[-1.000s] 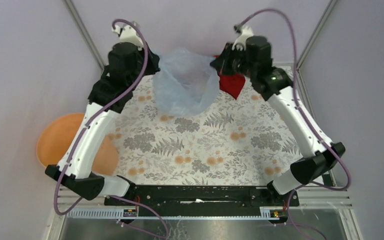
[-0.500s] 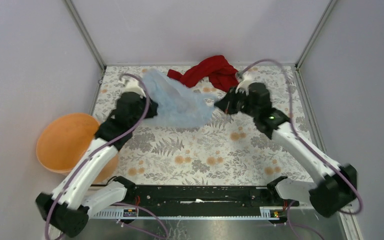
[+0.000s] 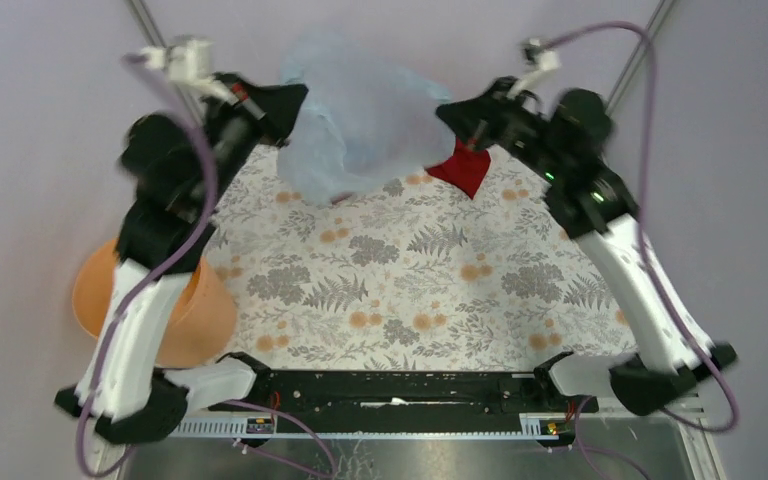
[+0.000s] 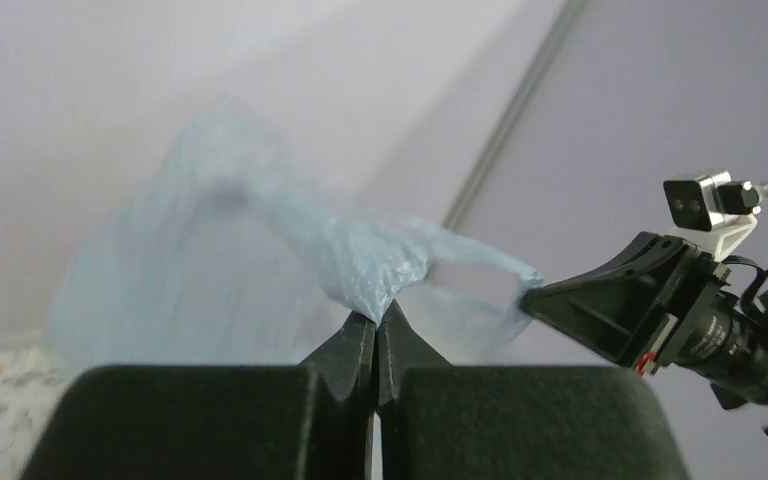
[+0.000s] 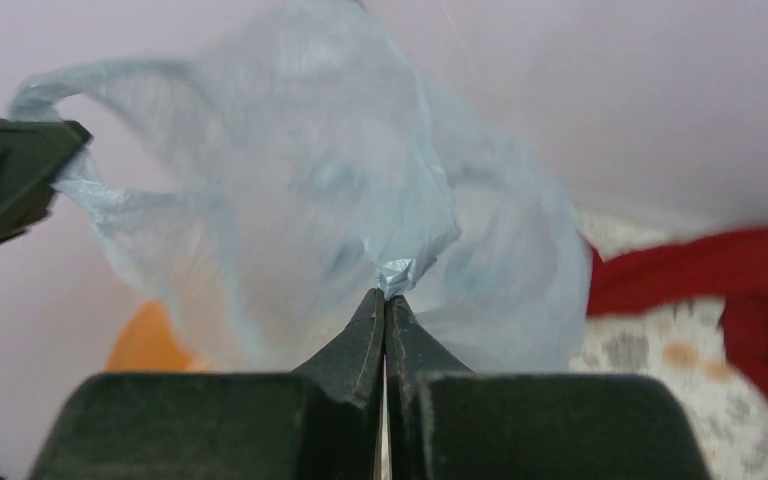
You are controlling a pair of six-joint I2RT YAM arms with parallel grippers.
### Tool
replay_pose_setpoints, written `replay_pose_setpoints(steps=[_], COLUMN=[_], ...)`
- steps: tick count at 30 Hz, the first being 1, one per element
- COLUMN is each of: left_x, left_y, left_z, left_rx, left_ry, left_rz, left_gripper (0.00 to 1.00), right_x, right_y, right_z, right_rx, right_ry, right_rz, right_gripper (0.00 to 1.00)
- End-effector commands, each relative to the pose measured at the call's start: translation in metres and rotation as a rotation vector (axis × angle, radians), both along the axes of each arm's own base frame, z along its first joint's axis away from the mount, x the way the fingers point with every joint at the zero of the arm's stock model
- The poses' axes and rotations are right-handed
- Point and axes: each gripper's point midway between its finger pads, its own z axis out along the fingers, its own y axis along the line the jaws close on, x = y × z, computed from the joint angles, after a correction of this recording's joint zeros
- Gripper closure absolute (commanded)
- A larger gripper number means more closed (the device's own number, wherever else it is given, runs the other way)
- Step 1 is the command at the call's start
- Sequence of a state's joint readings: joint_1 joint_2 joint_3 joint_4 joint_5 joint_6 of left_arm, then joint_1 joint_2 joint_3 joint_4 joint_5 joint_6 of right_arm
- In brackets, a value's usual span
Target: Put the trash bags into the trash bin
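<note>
trash bag [image 3: 360, 115] aloft — left claw [image 4: 375, 322], right claw [image 5: 385, 300] pinching it

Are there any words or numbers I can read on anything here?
None: no words, numbers or labels can be read in any view.
The trash bag is plain pale blue.
The orange bin and the red cloth are plain too.
The tablecloth shows only leaves and flowers.
</note>
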State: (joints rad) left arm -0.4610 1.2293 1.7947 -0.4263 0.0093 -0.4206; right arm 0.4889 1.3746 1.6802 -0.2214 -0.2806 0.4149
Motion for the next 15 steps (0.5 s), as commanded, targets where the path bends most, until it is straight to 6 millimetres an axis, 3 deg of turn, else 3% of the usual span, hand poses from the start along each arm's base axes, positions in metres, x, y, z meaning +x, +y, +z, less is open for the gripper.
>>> replay_pose_setpoints(steps=[1,4,6,7,8,10,15], left_x=[-0.047,0.001,0.011,0.01,0.007,-0.001,-0.016], left_y=[0.022,0.026,0.03,0.036,0.044,0.05,0.025], left_z=[0.004,-0.113,-0.169,-0.183,-0.19,-0.188,-0.172], left_rx=[-0.017,0.099,0.135,0.131,0.125,0.118,0.141], left_ry=[-0.094,0.208,0.326,0.347,0.347,0.324,0.322], left_rz=[0.014,0.135,0.142,0.167,0.193,0.198,0.022], left_gripper=[1.0,1.0,1.0,1.0,1.0,1.0,1.0], right_x=[-0.048,-0.022,-0.011,-0.009,-0.007,-0.01,-0.021], right_y=[-0.025,-0.024,-0.027,-0.03,-0.035,-0.041,-0.037], right_z=[0.012,-0.08,-0.133,-0.149,-0.161,-0.168,-0.15], right_rx=[0.033,-0.058,-0.078,-0.081,-0.093,-0.115,-0.145], right_ry=[-0.111,0.094,0.219,0.255,0.278,0.285,0.257], right_rz=[-0.008,-0.059,-0.059,-0.061,-0.079,-0.088,-0.019], right_gripper=[1.0,1.0,1.0,1.0,1.0,1.0,1.0])
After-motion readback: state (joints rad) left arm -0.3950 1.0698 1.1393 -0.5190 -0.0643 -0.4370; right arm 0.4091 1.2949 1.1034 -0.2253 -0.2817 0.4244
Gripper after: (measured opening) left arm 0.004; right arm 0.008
